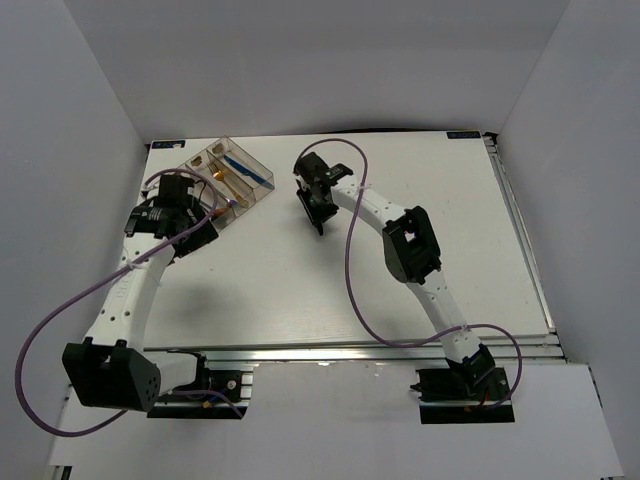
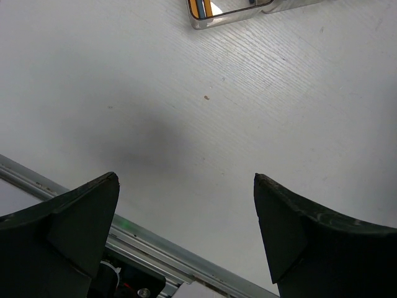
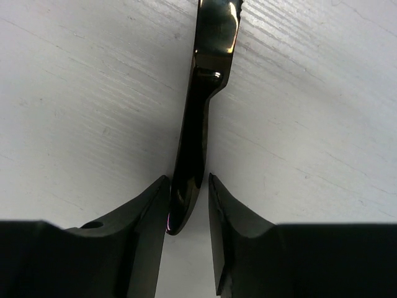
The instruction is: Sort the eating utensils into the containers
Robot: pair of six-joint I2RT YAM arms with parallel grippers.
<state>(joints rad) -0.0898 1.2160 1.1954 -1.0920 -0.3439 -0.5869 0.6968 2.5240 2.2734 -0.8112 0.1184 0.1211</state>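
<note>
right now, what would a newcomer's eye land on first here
The right gripper, near the middle of the white table, has its jaws close on either side of a dark glossy utensil lying flat; whether it grips yet is unclear. At the far left, a clear organiser tray already holds a gold piece and a blue piece. The left gripper is wide open beside it.

Robotics lab: white-walled test booth [image 1: 330, 60], alu-rail table [image 1: 280, 280].
</note>
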